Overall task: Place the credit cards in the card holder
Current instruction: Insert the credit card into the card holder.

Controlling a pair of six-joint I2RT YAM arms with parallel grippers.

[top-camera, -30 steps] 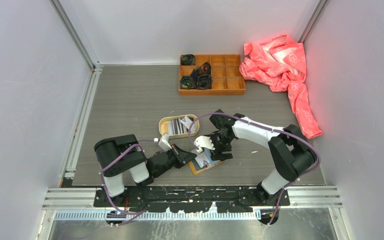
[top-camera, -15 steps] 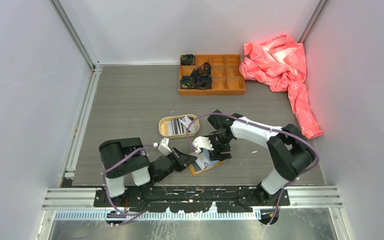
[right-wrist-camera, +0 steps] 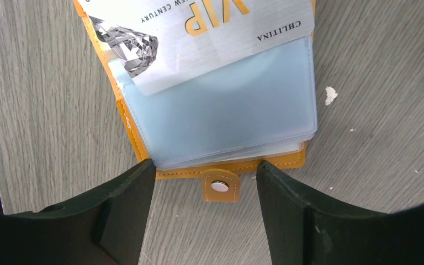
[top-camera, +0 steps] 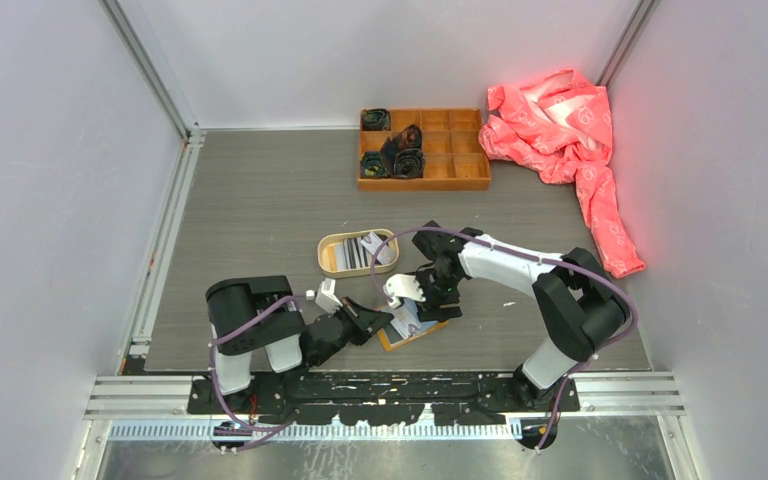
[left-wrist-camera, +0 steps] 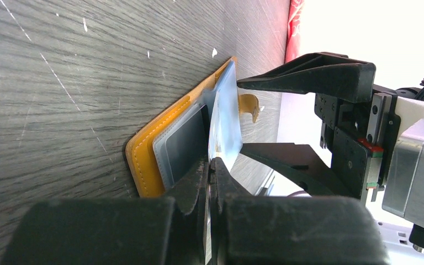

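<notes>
Left arm [top-camera: 260, 322] has edged right since earlier, left gripper [left-wrist-camera: 212, 164] jaws clenched, apparently on a clear sleeve [left-wrist-camera: 227, 118] of the card holder [left-wrist-camera: 142, 165] on the near surface [top-camera: 260, 200]; right gripper [right-wrist-camera: 205, 165] jaws released above it; one silver card [right-wrist-camera: 199, 38] loose on top of the sleeves, more credit cards [top-camera: 362, 250] wait in the tray [top-camera: 324, 252].

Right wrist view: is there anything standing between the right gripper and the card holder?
Nothing visible does. The open right gripper is at the card holder edge, the snap tab between its fingers, with only table showing there. A silver card lies on the clear sleeves.
</notes>
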